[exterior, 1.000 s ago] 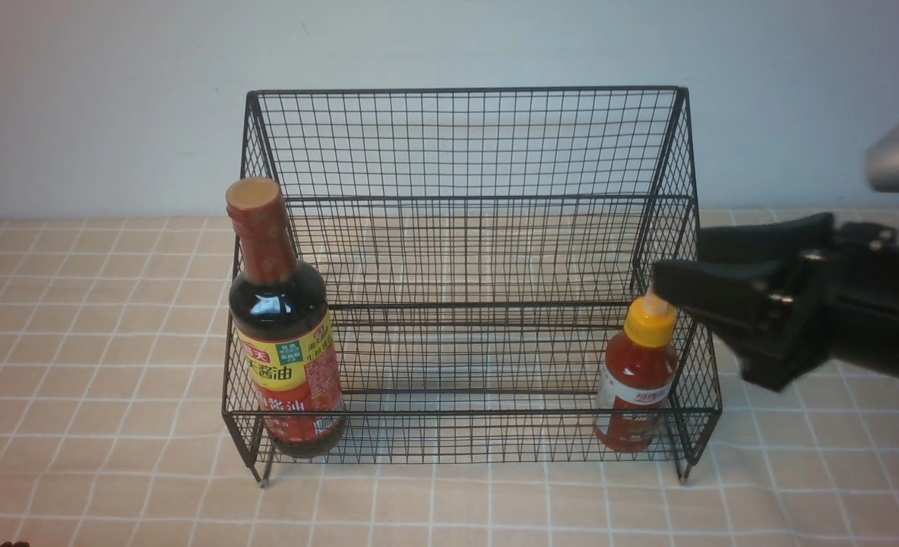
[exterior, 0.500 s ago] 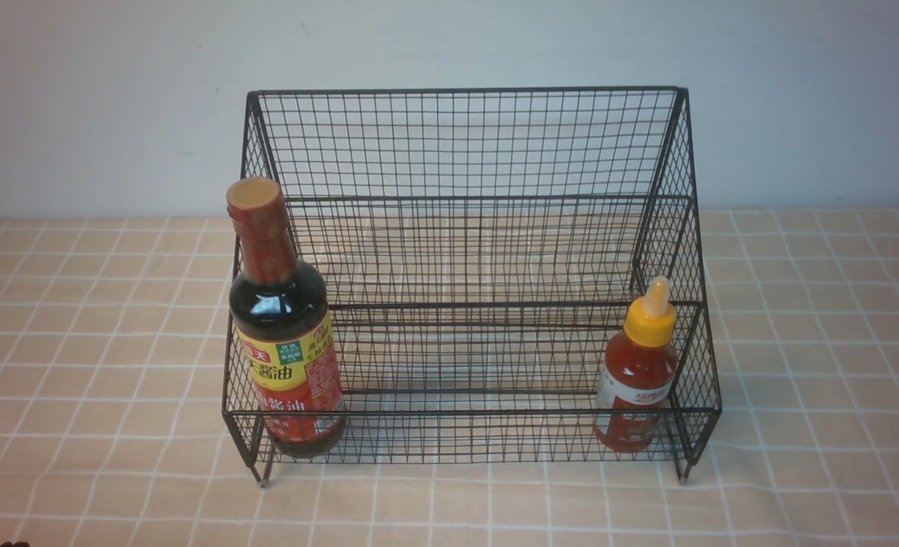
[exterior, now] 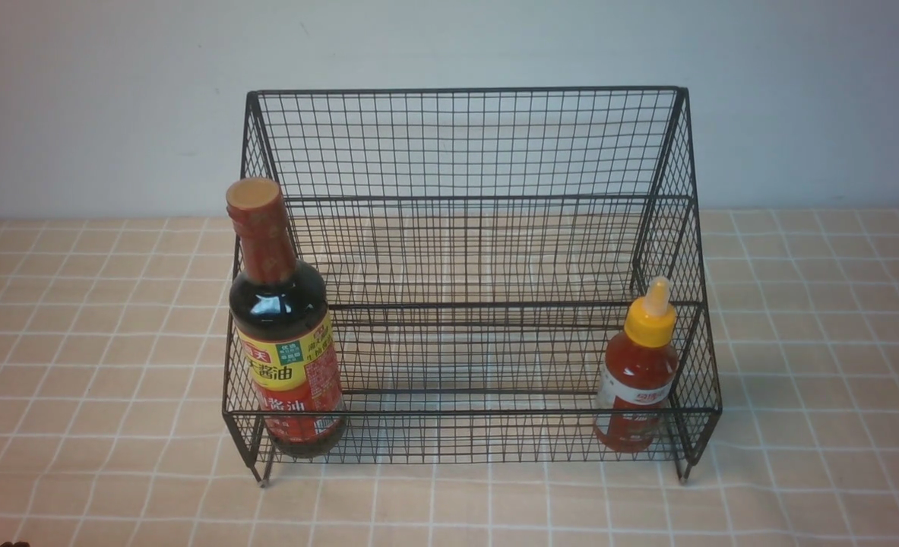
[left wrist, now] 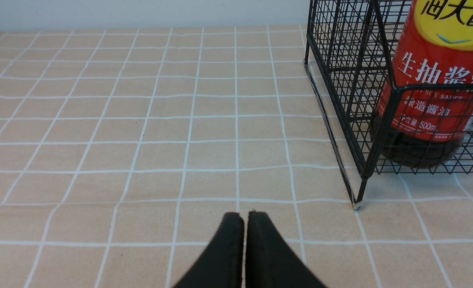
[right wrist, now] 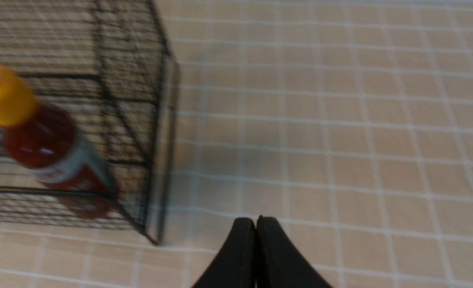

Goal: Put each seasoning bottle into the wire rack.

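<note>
Pincer (right wrist: 256, 224) shut beside wire rack (exterior: 449, 411).

The left wrist view crops the soy-sauce bottle's (left wrist: 432, 100) neck and cap; the right wrist view blurs the red sauce bottle (right wrist: 56, 148) and wire rack (right wrist: 156, 160).

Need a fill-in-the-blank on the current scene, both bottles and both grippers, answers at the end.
The soy-sauce bottle stands at the rack's ____ end.
The red sauce bottle has a ____ cap.
Both bottles stand in the rack's ____ tier.
The left gripper and right gripper are both ____.

left; yellow; lower; shut
</note>
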`<state>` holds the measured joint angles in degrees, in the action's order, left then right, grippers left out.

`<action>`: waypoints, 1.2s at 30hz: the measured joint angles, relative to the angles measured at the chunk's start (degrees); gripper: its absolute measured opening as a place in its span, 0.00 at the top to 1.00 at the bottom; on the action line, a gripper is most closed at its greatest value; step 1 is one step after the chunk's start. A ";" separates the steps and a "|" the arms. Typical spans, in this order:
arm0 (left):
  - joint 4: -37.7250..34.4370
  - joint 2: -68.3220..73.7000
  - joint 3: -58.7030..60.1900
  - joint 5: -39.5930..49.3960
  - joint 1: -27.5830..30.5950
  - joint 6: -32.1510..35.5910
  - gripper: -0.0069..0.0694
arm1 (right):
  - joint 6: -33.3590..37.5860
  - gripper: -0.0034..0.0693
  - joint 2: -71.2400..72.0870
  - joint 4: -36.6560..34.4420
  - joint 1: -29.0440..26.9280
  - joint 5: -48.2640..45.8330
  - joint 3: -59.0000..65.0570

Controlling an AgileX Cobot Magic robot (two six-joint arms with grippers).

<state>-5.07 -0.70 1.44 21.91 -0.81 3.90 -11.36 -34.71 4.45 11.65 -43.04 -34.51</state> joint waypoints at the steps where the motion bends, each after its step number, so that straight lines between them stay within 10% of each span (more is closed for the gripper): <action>1: 0.00 0.00 0.00 0.00 0.00 0.00 0.92 | 3.46 0.97 0.00 -3.79 0.00 2.50 0.00; 15: 0.00 0.00 0.00 0.00 0.00 0.00 0.92 | 12.19 0.97 0.00 -23.31 0.00 15.34 -0.05; 25: 0.00 0.00 0.00 0.00 0.00 0.00 0.92 | 19.50 0.97 1.05 -10.89 -0.37 16.07 0.55; 36: 0.00 0.00 0.00 0.00 0.00 0.00 0.92 | 17.92 0.97 22.45 -7.08 -14.21 28.47 26.79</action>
<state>-5.07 -0.70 1.44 21.91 -0.81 3.90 6.56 -12.26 -2.63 -2.56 -14.57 -7.72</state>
